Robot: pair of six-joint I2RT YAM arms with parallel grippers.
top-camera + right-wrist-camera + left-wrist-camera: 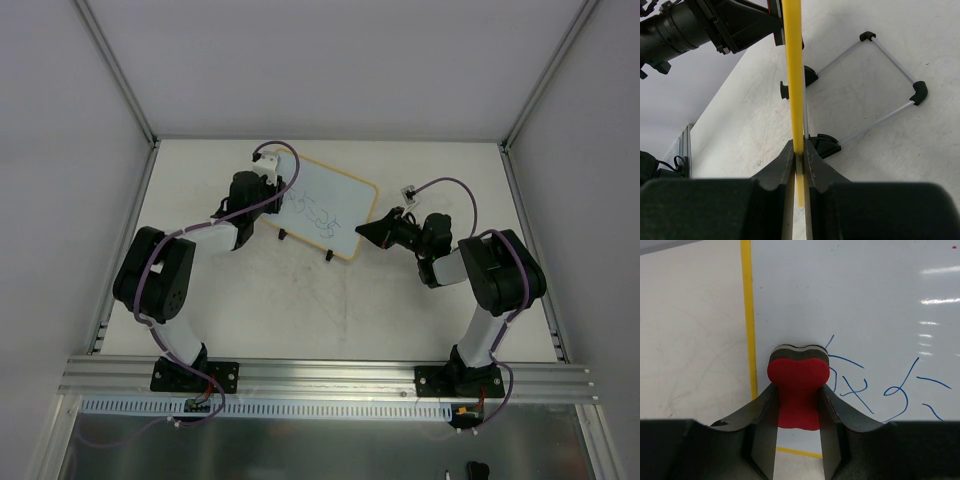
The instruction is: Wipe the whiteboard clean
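- A small rectangular whiteboard (325,205) with rounded corners and a thin yellow frame sits at an angle in the upper middle of the top view. It is on the pale, scuffed worktop (300,310), between the two black arms.
- Thin blue scribbles (865,387) cross the lower right of the left wrist view, on the board's white face.
- The left claw (798,395) is pressed together on a soft red eraser block (798,372) with a dark grey backing. The backing lies against the white face, just beside the yellow frame strip on the left.
- The right claw (799,152) pinches the whiteboard's yellow edge, which runs straight up the middle of the right wrist view.
- Small black plastic feet (822,144) and a thin wire stand (890,55) show beside that edge, resting on the worktop.
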